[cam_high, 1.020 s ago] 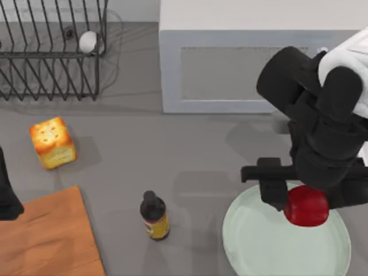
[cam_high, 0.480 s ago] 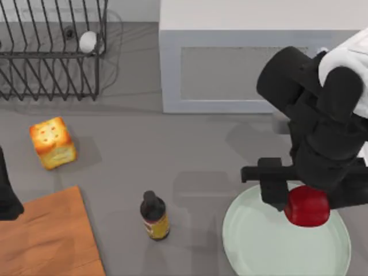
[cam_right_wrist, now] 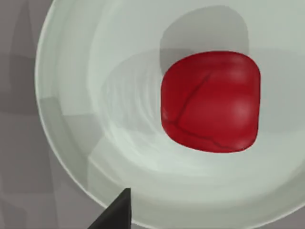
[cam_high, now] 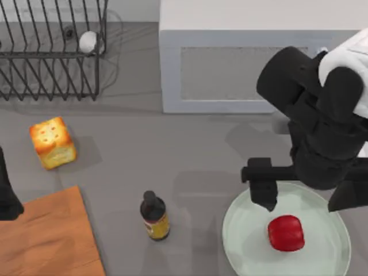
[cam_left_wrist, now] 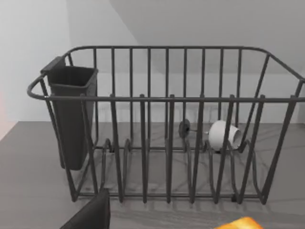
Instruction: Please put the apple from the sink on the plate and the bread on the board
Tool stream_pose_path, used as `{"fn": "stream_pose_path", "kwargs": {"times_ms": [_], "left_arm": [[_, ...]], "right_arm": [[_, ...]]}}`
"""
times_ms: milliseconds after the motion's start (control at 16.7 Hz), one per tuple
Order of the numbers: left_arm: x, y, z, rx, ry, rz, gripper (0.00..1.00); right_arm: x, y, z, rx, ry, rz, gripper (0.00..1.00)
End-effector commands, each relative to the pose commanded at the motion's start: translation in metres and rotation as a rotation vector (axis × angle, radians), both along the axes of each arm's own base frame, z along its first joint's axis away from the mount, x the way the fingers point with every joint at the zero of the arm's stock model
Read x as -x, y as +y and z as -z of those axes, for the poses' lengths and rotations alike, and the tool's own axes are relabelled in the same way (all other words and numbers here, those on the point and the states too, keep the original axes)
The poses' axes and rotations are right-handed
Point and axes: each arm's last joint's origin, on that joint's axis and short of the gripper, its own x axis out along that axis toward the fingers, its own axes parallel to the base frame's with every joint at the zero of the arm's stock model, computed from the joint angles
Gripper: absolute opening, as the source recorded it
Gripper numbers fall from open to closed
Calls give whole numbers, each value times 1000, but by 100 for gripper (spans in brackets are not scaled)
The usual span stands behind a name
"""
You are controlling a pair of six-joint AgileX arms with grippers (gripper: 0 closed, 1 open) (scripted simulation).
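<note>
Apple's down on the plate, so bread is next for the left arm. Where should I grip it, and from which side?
Judging by its blocky shape, come straight down on the bread and close on two opposite flat side faces. It sits turned on the table, so rotate the left gripper to match. Its sides look free; the board is apart.

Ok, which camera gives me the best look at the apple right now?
The right wrist view: the apple sits close up on the plate, skin and outline plain. The top view shows it small, on the plate below the open right hand.
</note>
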Motion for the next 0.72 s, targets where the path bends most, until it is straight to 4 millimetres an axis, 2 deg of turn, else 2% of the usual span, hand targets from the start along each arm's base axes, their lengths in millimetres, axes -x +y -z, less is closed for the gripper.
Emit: {"fn": "stream_pose_path", "kwargs": {"times_ms": [480,720], "left_arm": [[0,0,0,0,0,0,100],[0,0,0,0,0,0,100]], "right_arm": [[0,0,0,0,0,1,100],[4,-20,-3,-53,-72,0,100]]}}
